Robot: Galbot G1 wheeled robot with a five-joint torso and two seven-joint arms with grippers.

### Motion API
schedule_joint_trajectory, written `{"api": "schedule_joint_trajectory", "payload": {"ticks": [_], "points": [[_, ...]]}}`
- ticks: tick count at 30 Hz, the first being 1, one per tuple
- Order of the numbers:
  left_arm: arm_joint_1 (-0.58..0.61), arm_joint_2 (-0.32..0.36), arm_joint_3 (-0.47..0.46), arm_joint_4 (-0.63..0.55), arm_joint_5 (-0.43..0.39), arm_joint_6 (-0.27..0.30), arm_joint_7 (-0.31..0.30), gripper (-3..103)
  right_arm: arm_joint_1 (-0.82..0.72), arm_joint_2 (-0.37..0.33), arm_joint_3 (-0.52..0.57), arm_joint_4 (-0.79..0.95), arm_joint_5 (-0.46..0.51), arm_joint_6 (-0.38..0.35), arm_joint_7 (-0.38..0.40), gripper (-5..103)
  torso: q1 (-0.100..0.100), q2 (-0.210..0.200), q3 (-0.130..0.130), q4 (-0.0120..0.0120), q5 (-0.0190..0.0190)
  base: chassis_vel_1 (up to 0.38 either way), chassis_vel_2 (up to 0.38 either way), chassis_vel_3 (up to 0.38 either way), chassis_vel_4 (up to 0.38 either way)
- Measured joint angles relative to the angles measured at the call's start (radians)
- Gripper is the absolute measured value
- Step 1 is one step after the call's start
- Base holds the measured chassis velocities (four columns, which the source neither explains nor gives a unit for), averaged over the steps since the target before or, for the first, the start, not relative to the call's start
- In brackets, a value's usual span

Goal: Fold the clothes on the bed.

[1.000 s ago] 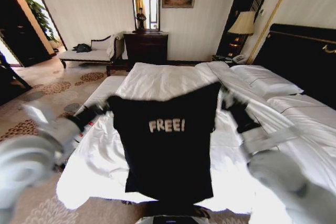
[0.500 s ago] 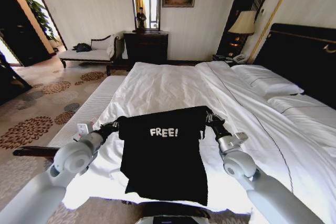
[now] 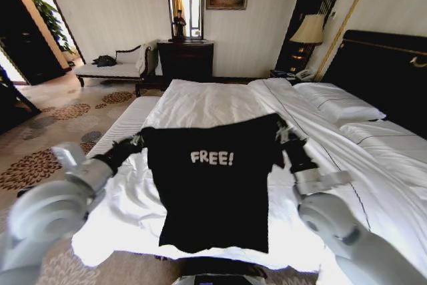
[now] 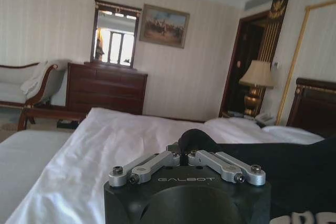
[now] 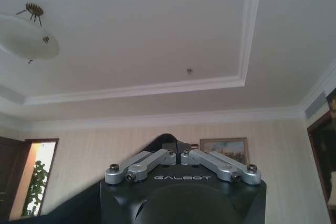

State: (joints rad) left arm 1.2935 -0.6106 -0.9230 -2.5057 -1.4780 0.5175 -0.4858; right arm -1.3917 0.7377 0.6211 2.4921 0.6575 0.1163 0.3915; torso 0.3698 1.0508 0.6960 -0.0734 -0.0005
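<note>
Both arms are up, and the T-shirt (image 3: 213, 188) hangs spread between them above the bed (image 3: 220, 108) — chest lettering facing the head camera, hem dangling near the bed's front edge. The left tool (image 3: 140, 140) is clamped on the shirt's left shoulder corner; in the left wrist view the black cloth bunches right at the closed tips (image 4: 181, 153). The right tool (image 3: 281, 128) pinches the opposite shoulder corner — the right wrist view shows a fold of fabric (image 5: 165, 142) peaking between its closed tips, pointed at the ceiling.
</note>
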Motion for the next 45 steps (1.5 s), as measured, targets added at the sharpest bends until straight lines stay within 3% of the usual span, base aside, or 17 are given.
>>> {"api": "schedule_joint_trajectory", "payload": {"ticks": [3, 12, 18, 21, 23, 26, 29, 32, 33, 34, 36, 38, 41, 45], "points": [[-0.002, 0.042, -0.124, 0.000, -0.117, 0.004, -0.019, 2, -0.071, -0.029, 0.107, 0.016, 0.044, -0.033, 0.028, 0, 0.000, 0.000, 0.000, 0.0001, 0.0005, 0.000, 0.000, 0.000, 0.000], [-0.012, 0.054, -0.351, 0.000, -0.252, -0.003, -0.002, 2, -0.120, -0.077, 0.340, 0.016, -0.038, 0.044, -0.033, 0, 0.000, 0.000, 0.000, 0.0003, 0.0003, 0.000, 0.000, 0.000, 0.000], [-0.033, 0.039, -0.384, 0.002, -0.257, -0.036, 0.028, 2, -0.082, -0.116, 0.421, 0.014, 0.048, 0.063, -0.053, 0, 0.000, 0.000, 0.000, 0.0002, 0.0005, 0.000, 0.000, 0.000, 0.000], [-0.071, 0.044, -0.341, 0.003, -0.201, -0.058, 0.035, 2, -0.022, -0.152, 0.395, 0.011, 0.130, 0.050, -0.070, 0, 0.000, 0.000, 0.000, 0.0003, 0.0005, 0.000, 0.000, 0.000, 0.000], [-0.077, 0.048, -0.331, 0.004, -0.190, -0.061, 0.036, 2, -0.013, -0.156, 0.384, 0.011, 0.133, 0.050, -0.075, 0, 0.000, 0.000, 0.000, 0.0002, 0.0005, 0.000, 0.000, 0.000, 0.000], [-0.146, 0.105, -0.216, 0.017, -0.106, -0.077, 0.070, 2, 0.112, -0.192, 0.273, -0.057, 0.140, 0.053, -0.138, 0, 0.000, 0.000, 0.000, 0.0003, 0.0001, 0.000, 0.000, 0.000, 0.000], [-0.181, 0.138, -0.169, 0.064, -0.086, -0.083, 0.086, 2, 0.202, -0.209, 0.209, -0.135, 0.156, 0.053, -0.171, 0, 0.000, 0.000, 0.000, 0.0002, 0.0008, 0.000, 0.000, 0.000, 0.000], [-0.228, 0.210, -0.117, 0.187, -0.062, -0.094, 0.128, 2, 0.496, -0.216, -0.072, -0.310, 0.186, 0.051, -0.206, 0, 0.000, 0.000, 0.000, -0.0004, 0.0009, 0.000, 0.000, 0.000, 0.000], [-0.228, 0.210, -0.117, 0.187, -0.062, -0.094, 0.128, 2, 0.496, -0.216, -0.072, -0.310, 0.186, 0.051, -0.206, 0, 0.000, 0.000, 0.000, -0.0004, 0.0009, 0.000, 0.000, 0.000, 0.000], [-0.228, 0.222, -0.118, 0.211, -0.057, -0.095, 0.133, 2, 0.570, -0.206, -0.146, -0.346, 0.191, 0.050, -0.207, 0, 0.000, 0.000, 0.000, -0.0006, 0.0010, 0.000, 0.000, 0.000, 0.000], [-0.248, 0.243, -0.098, 0.273, -0.051, -0.099, 0.139, 2, 0.762, -0.168, -0.333, -0.437, 0.199, 0.048, -0.209, 0, 0.000, -0.001, 0.001, 0.0010, 0.0013, 0.000, 0.000, 0.000, 0.000], [-0.352, 0.248, 0.023, 0.349, -0.027, -0.102, 0.145, 2, 0.939, -0.116, -0.489, -0.531, 0.191, 0.048, -0.209, 0, 0.000, -0.001, 0.001, 0.0012, -0.0011, 0.000, 0.000, 0.000, 0.000], [-0.445, 0.240, 0.102, 0.396, 0.001, -0.107, 0.153, 2, 1.032, -0.074, -0.572, -0.596, 0.182, 0.048, -0.209, 0, 0.001, -0.001, 0.001, 0.0004, 0.0001, 0.000, 0.000, 0.000, 0.000], [-0.498, 0.229, 0.127, 0.431, 0.010, -0.114, 0.160, 2, 1.114, -0.048, -0.618, -0.639, 0.180, 0.050, -0.208, 0, 0.001, -0.001, 0.000, 0.0002, 0.0005, 0.000, 0.000, 0.000, 0.000]]}}
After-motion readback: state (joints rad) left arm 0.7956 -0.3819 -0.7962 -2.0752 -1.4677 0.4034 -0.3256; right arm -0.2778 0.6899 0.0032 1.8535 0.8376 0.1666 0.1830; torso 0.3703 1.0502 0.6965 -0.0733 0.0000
